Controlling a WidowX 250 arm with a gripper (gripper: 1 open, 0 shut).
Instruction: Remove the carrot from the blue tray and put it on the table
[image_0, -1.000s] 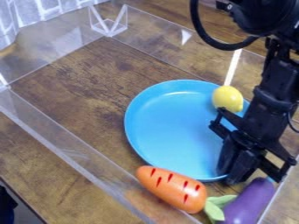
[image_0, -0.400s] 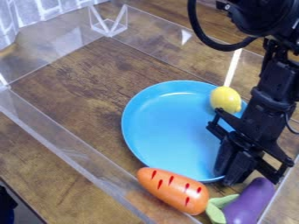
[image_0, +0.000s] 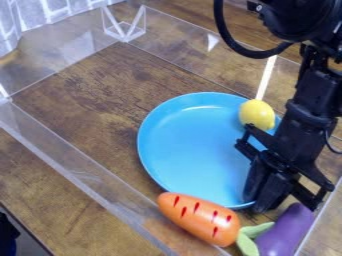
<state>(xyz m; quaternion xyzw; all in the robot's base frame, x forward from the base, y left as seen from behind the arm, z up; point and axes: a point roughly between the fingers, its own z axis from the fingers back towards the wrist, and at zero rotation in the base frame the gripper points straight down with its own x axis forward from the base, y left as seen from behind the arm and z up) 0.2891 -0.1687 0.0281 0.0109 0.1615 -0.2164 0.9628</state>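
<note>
Dark brown wood-grain table (image_0: 94, 95), fenced by low clear acrylic walls (image_0: 60, 165). Some clear acrylic pieces sit by the far edge, top left of view.

Blue tray (image_0: 187, 140) lies flat toward the near right part of the table, interior bare. Carrot (image_0: 198, 217) is off the tray, lying on the table just beside the tray's near rim, close to the near acrylic wall. Orange body points left, green leaves (image_0: 250, 234) at its right end, dark cross-stripes visible.

Purple eggplant (image_0: 285, 233) sits at the near right corner, right next to the carrot's leaves; can't tell if they touch. Yellow lemon (image_0: 259, 113) is at the tray's far right rim, apparently resting on or against it.

Black arm comes down from the top right. Gripper (image_0: 269, 192) points steeply down over the tray's right rim, between lemon and eggplant. Fingers are closed on the tray's near right rim. Tip is apart from the carrot, to its right.
</note>
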